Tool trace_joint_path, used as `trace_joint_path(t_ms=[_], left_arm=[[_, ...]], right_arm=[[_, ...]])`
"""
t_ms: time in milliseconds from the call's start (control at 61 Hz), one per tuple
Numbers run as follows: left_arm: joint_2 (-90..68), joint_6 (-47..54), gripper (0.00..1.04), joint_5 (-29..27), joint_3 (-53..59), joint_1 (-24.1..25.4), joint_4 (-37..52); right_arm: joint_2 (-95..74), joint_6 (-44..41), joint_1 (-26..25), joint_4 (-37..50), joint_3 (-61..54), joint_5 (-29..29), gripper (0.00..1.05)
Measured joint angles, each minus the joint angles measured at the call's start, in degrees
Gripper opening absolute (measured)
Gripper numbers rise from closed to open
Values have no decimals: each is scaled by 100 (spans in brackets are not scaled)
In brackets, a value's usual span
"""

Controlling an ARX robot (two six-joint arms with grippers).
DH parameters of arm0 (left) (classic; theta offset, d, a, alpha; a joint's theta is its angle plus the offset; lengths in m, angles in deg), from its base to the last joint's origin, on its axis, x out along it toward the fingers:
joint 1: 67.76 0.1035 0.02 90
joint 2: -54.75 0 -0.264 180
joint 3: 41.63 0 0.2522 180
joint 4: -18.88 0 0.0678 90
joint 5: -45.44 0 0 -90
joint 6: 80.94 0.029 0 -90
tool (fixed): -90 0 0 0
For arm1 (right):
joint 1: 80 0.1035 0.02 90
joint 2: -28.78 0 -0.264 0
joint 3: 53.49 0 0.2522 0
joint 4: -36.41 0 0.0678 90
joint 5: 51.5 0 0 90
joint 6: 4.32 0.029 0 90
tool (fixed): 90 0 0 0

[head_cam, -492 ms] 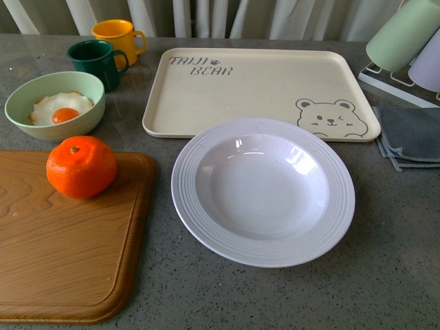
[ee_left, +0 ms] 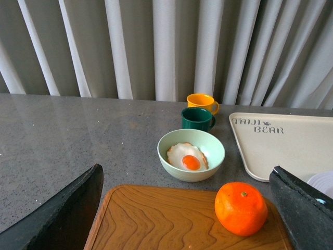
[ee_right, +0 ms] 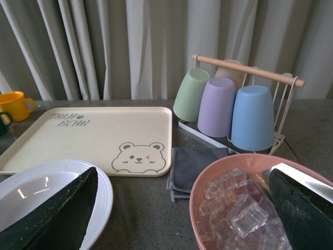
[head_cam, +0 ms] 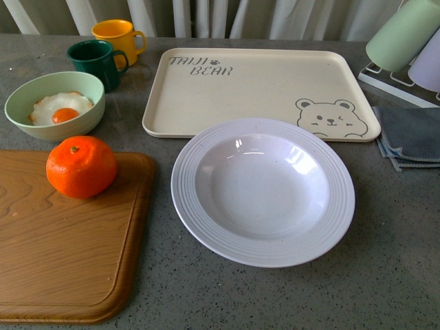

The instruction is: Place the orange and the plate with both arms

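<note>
White plate, one; orange, one; mugs, two.

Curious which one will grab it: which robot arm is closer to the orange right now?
Left. The left fingers frame the orange just ahead; the right fingers face the plate, with no orange in their view.

The orange is bright orange with a green stem spot. The board is brown with wavy grain. The plate is white, its rim ringed with ridges. The tray is cream with a grey bear and lettering. The bowl is pale green, and the egg is white with an orange yolk. One mug is dark green, the other mug yellow. The worktop is speckled grey. My left claw and right claw are black.
</note>
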Motion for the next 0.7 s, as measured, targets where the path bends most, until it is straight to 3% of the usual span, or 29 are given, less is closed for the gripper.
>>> trace_joint_path(t_ms=[262,295,344,377,705], left_arm=[[0,0,96,0,0,0,0],[-192,-50,96,610,-140,166,-398],[-1355,-166,96,2225,-778,538,-1569],[-1956,-234,96,2610,-946,485,-1532],[-4944,-518,96,1939,-1563,-632,979]], right_arm=[[0,0,0,0,0,0,96],[0,0,0,0,0,2,96],[0,0,0,0,-2,-22,96],[0,0,0,0,0,-9,96],[0,0,0,-2,0,2,96]])
